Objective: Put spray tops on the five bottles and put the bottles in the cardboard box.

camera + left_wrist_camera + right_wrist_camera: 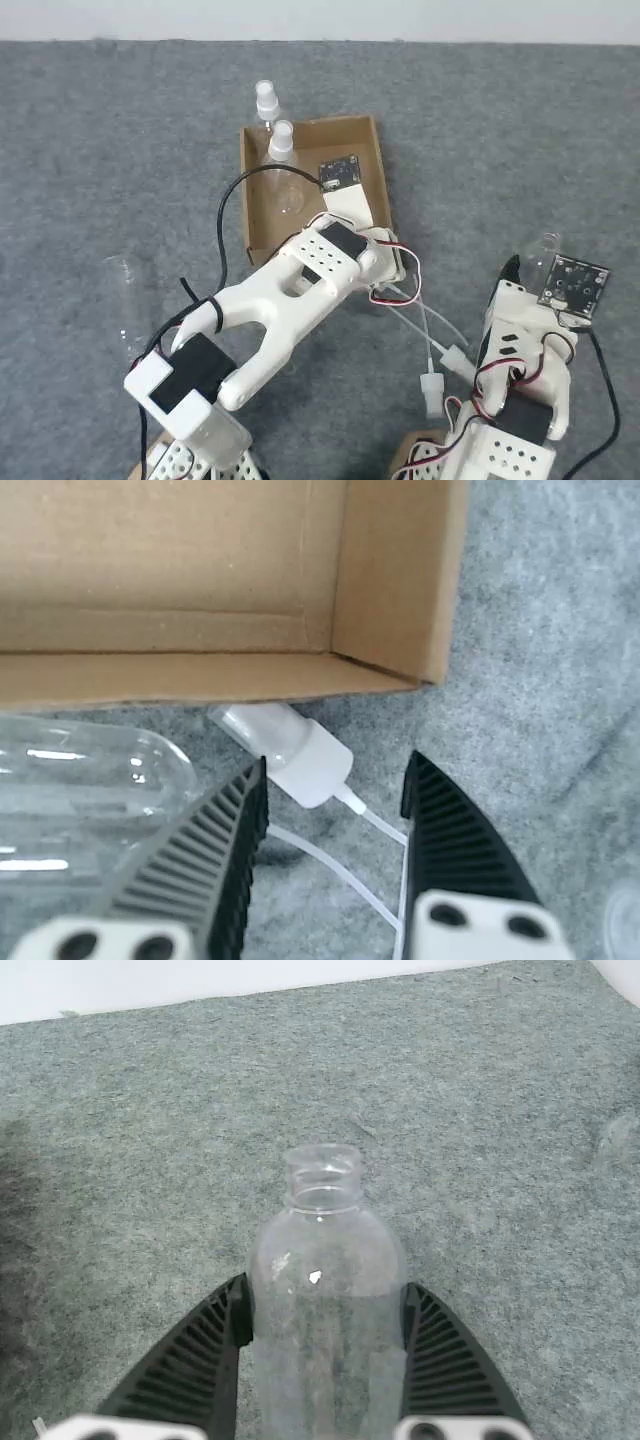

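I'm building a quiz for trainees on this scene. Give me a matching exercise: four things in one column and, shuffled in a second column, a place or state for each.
Things
1. left gripper
2. right gripper
3. spray top
4. box

Places or states
A. lying on the carpet just outside the box
B. has a topped bottle standing in it
C. open
D. shut on a topless bottle

Pairs: 1-C, 2-D, 3-A, 4-B
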Robot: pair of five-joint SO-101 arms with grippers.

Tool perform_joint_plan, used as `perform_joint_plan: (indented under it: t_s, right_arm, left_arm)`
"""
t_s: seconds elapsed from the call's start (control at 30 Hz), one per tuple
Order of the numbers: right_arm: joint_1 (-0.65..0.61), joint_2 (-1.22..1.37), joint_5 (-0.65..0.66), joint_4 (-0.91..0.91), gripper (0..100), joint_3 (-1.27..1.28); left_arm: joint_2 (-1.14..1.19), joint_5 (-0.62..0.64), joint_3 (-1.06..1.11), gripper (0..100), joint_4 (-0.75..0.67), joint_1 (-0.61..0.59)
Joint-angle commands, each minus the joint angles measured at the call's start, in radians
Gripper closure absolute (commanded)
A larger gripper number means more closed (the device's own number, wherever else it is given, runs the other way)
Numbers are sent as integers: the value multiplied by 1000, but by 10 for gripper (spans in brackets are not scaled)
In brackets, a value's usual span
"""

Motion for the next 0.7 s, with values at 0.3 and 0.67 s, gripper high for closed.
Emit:
perform_joint_plan:
  t_s: [0.3,0.67]
  right_arm:
    - [-5,-22,14,-25,917,-9]
    - [-5,-22,14,-25,917,-9]
  left_arm:
    - [285,9,-406,794,252,-48]
    - [459,11,-608,794,393,-48]
